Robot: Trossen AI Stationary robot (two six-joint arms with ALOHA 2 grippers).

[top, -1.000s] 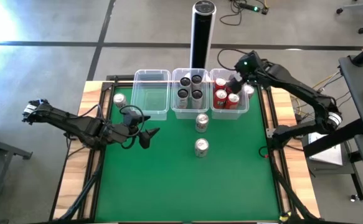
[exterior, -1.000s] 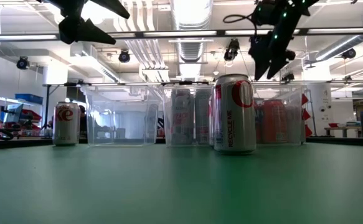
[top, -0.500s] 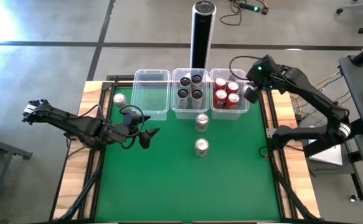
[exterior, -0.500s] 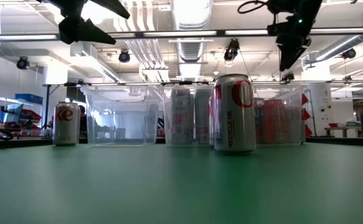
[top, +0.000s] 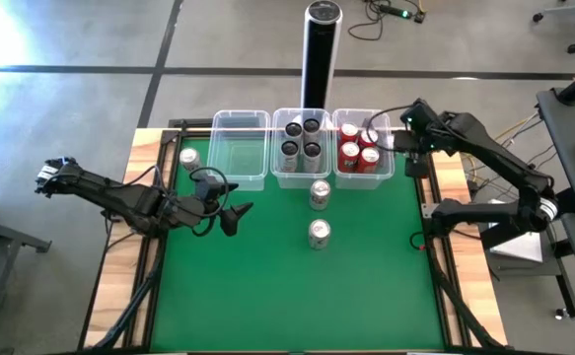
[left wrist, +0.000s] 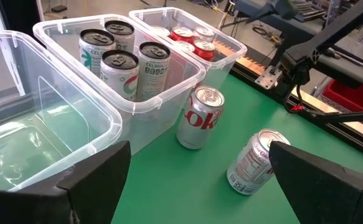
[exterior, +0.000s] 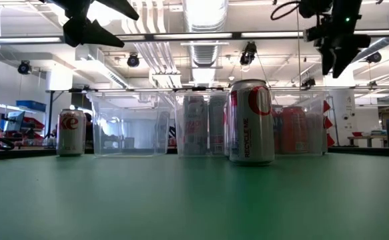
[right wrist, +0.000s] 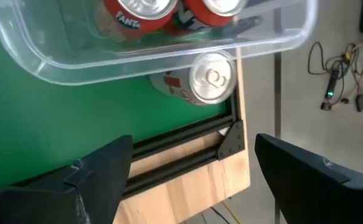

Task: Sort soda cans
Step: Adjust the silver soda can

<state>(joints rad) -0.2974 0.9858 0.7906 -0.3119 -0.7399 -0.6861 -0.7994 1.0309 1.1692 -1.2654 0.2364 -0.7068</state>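
**Right gripper hovers spread over a stray can**

The right gripper (top: pixel 412 138), fingers apart and empty, hangs above a silver-white metal can (right wrist: pixel 207 79) just outside the clear plastic bin of red cans (top: pixel 387 170). It likely must descend and grasp. The left gripper (top: pixel 230 214), spread, waits well left of that bin.

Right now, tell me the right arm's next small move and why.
Probably lower the open right claw onto the silver can standing outside the bin of red cans, beside the table's edge; it sits below the claw. Left claw waits, open.
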